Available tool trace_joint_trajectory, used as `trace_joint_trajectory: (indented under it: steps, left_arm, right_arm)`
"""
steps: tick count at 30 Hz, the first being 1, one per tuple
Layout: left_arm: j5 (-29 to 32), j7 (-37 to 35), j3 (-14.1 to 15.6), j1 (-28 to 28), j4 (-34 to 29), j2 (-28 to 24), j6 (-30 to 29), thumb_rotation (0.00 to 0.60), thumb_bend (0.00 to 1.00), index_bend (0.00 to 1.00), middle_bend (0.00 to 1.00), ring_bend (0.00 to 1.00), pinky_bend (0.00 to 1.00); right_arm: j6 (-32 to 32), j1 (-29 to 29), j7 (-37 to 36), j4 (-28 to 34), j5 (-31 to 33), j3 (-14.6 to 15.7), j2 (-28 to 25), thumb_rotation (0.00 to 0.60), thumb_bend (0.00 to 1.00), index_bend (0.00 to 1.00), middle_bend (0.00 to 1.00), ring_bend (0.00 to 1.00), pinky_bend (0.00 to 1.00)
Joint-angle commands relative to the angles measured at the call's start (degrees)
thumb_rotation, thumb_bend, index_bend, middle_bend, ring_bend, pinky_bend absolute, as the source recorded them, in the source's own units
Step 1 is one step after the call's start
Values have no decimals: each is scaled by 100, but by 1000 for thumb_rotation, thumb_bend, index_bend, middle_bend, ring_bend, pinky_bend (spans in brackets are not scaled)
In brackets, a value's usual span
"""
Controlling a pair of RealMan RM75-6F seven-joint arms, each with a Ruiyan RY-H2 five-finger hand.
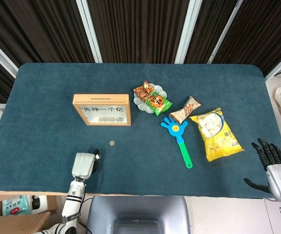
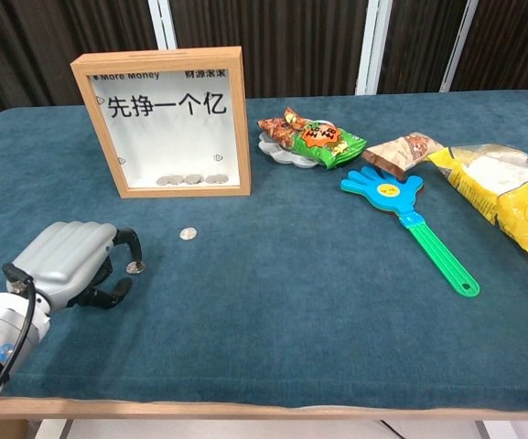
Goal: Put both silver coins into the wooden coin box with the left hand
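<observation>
Head view: my left hand (image 1: 84,165) is curling in front of the wooden coin box (image 1: 102,109), one silver coin (image 1: 112,143) lying between them. Chest view: my fingertips (image 2: 132,247) are touching the nearer coin (image 2: 135,267); grip unclear

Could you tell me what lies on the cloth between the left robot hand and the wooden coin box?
In the chest view, a loose silver coin lies between the left robot hand and the wooden coin box; another coin sits at that hand's fingertips.
</observation>
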State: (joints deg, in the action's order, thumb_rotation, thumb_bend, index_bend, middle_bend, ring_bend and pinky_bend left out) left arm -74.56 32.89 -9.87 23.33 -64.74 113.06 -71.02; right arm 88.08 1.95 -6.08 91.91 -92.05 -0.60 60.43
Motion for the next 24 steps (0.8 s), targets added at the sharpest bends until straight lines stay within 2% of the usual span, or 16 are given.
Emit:
trace_joint_trajectory:
  steps: [1, 12, 24]
  left_arm:
    - [49, 54, -12, 15, -37, -1, -19, 600, 356, 424, 1000, 1000, 1000]
    - [169, 240, 25, 55, -177, -71, -9, 600, 359, 424, 1000, 1000, 1000]
    - [204, 144, 18, 116, -35, 4, -52, 600, 359, 437, 1000, 1000, 1000]
  right_arm:
    - [-9, 4, 11, 0, 4, -1, 3, 600, 154, 0, 0, 0, 0]
    - [16, -7, 15, 5, -11, 2, 5, 600, 154, 0, 0, 0, 0]
    - [13, -8, -1, -9, -16, 6, 1, 600, 154, 0, 0, 0, 0]
